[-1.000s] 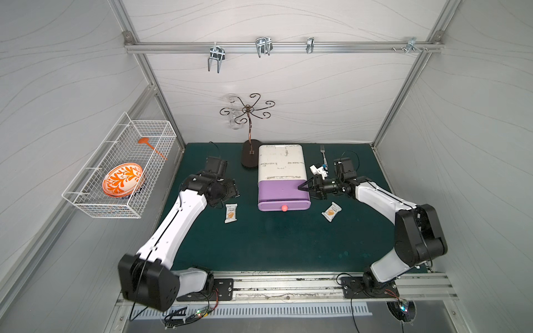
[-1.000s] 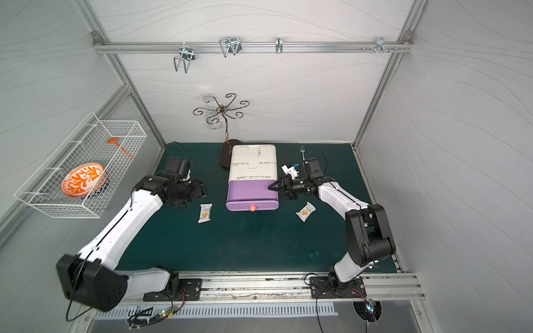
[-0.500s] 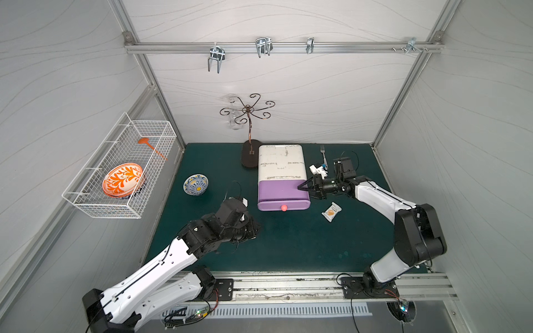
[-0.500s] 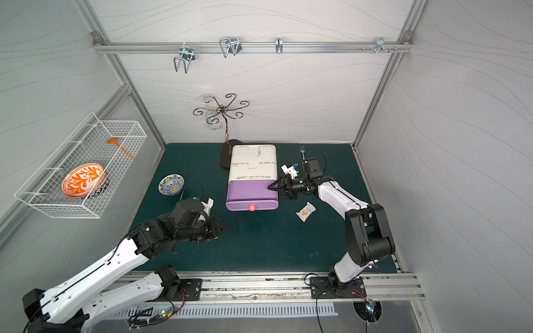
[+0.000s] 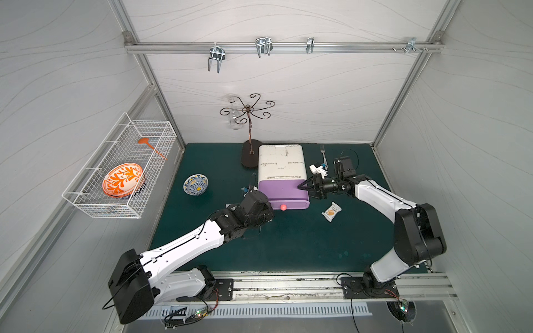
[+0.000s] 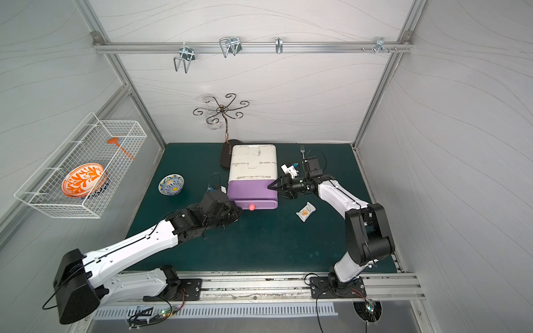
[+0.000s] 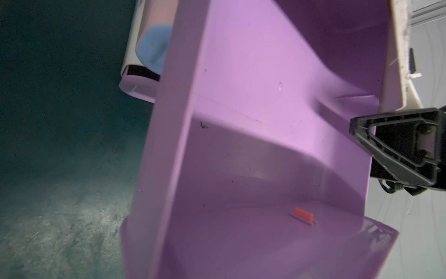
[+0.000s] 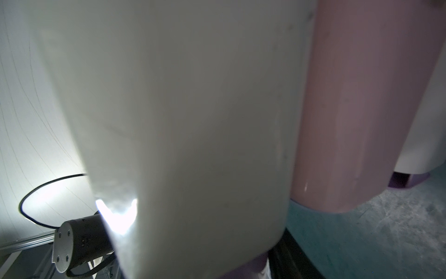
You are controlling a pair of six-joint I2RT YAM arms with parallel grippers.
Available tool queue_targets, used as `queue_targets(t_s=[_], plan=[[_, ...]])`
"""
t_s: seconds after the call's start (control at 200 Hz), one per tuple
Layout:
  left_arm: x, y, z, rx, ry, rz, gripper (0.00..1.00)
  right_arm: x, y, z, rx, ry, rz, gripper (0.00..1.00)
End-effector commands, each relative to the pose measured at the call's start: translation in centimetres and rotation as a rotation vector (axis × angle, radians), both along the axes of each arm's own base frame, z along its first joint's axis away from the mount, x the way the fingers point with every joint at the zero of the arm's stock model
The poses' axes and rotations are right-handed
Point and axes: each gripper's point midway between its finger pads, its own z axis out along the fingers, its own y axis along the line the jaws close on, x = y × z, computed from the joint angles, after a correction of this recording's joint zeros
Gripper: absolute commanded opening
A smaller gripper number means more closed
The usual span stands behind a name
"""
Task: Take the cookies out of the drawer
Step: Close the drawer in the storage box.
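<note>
Likely light, thin and slippery, the cookie packet point(image 5: 331, 212) suits a pinch across its width; the left gripper point(image 5: 265, 214) is closed, contents hidden; the right gripper point(image 5: 307, 191) is about half open.

No legible text; cookie packet point(image 5: 331, 212) print unreadable.

The drawer point(image 7: 253, 120) is moulded in smooth, faintly glossy plastic; the counter point(image 7: 60, 193) is covered by a matt, scuffed mat.
</note>
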Motion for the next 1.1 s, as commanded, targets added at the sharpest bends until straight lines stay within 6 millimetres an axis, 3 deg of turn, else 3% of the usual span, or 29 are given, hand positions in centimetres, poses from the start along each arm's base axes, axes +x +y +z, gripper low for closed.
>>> queue_targets(t_s=[0.0,0.075,0.16,0.255,0.405,0.495,0.555,0.68,0.775,0.865,0.935,1.0,1.095], plan=[[2.5,0.1,3.9,-0.036,-0.131,0.093,0.1,-0.7,0.2,1.6,0.034,-0.025,0.038,0.63],[2.9,0.4,4.1,-0.018,-0.145,0.111,0.12,-1.0,-0.1,2.0,0.032,-0.031,0.038,0.75],[3.3,0.7,4.3,-0.008,-0.155,0.139,0.11,-1.2,-1.0,2.3,0.016,-0.023,0.022,0.81],[3.7,0.3,4.9,-0.012,-0.167,0.141,0.11,-1.4,-2.8,2.8,-0.003,0.007,-0.007,0.81],[4.4,-0.5,4.8,-0.011,-0.163,0.137,0.11,-2.3,-7.7,3.7,-0.075,0.052,-0.092,0.81],[4.8,-0.8,4.5,-0.003,-0.162,0.139,0.11,-2.2,-10.8,5.0,-0.095,0.049,-0.183,0.79],[5.0,-0.7,4.6,0.009,-0.169,0.146,0.11,-1.6,-11.5,7.0,-0.081,0.003,-0.223,0.71],[5.3,0.0,4.7,0.027,-0.189,0.181,0.11,-0.2,-8.5,11.7,-0.027,-0.131,-0.188,0.36],[5.8,0.0,5.0,0.026,-0.214,0.195,0.1,0.4,-4.4,14.3,0.009,-0.192,-0.103,0.31],[6.2,-0.2,5.0,0.03,-0.223,0.198,0.1,1.0,-0.4,14.2,-0.011,-0.199,-0.009,0.23],[6.5,-0.3,4.7,0.033,-0.222,0.21,0.09,1.7,1.3,13.6,-0.033,-0.206,0.018,0.22],[6.6,-0.3,4.6,0.041,-0.221,0.216,0.09,2.7,2.2,13.1,-0.037,-0.201,0.011,0.2],[6.8,-0.2,4.4,0.046,-0.221,0.225,0.08,4.1,2.6,10.7,-0.093,-0.143,-0.018,0.11]])
